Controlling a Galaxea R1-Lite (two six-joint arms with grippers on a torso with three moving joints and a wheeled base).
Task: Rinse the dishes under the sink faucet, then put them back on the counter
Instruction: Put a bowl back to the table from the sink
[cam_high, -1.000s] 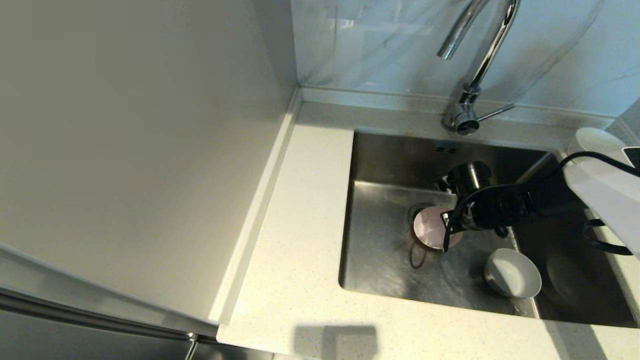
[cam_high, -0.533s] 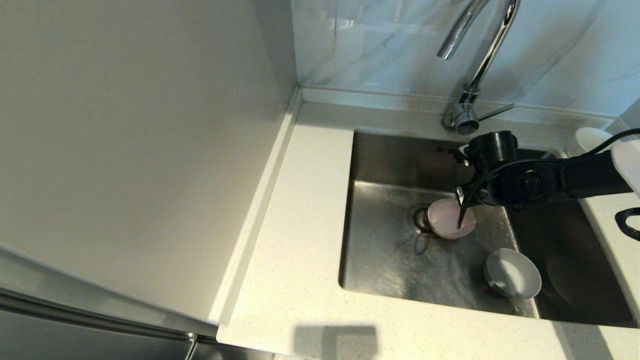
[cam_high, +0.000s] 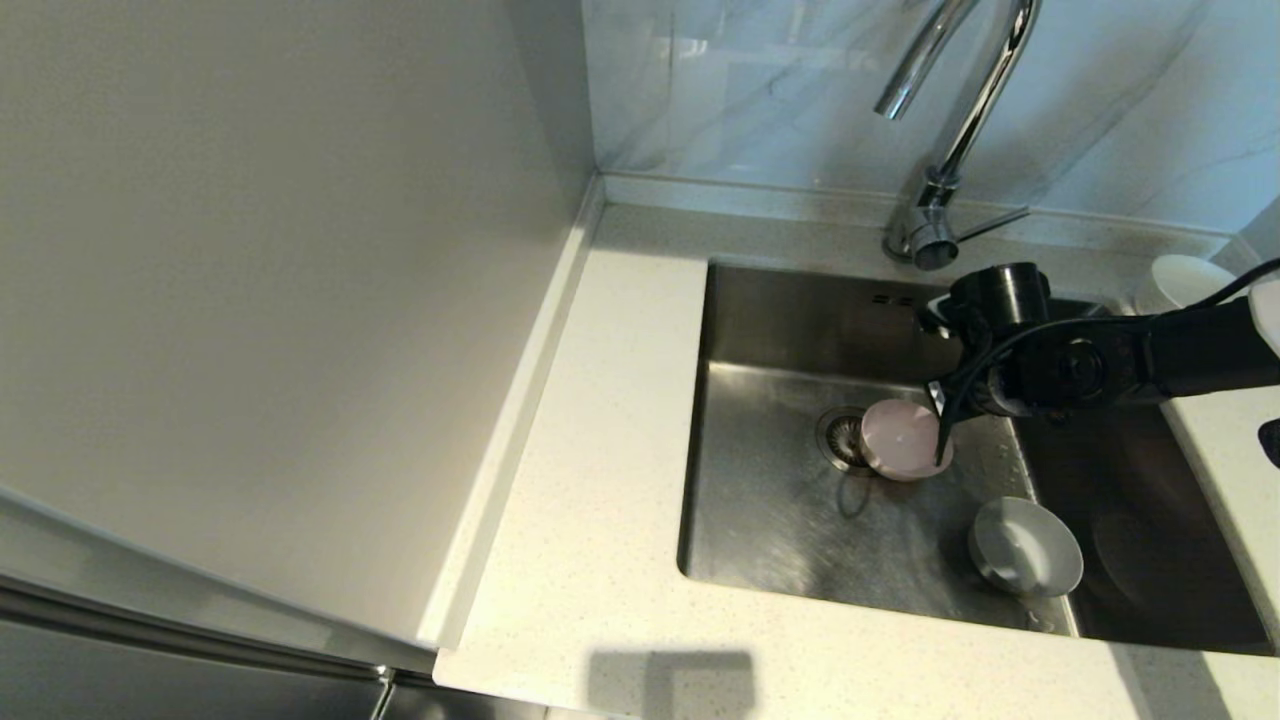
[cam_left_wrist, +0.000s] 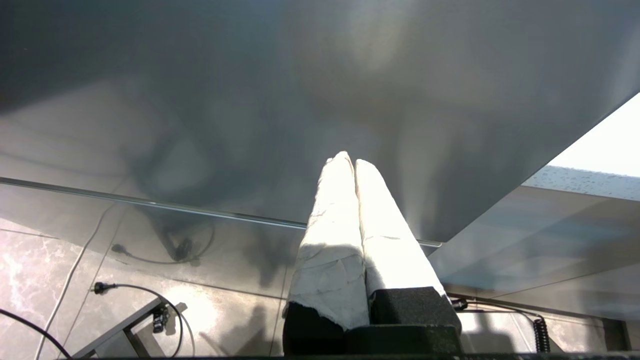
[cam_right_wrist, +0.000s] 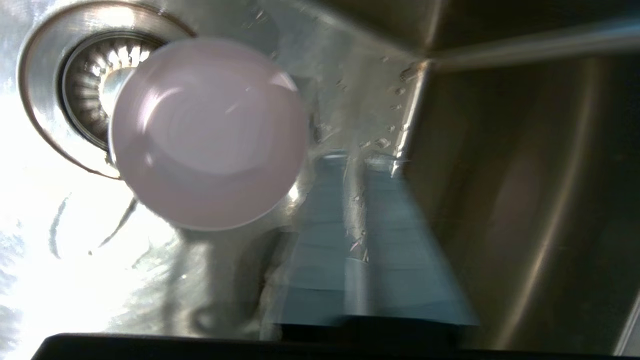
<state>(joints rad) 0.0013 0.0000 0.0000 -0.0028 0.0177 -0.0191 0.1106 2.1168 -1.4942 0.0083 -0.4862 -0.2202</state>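
A glossy marble-look wall tile (cam_high: 760, 90) covers the wall. To the left of the tile stands a large plain grey panel (cam_high: 260, 300), reaching forward. In the left wrist view, a marble-pattern floor (cam_left_wrist: 30, 270) lies below this panel, and black cables (cam_left_wrist: 135, 287) lie on the floor.
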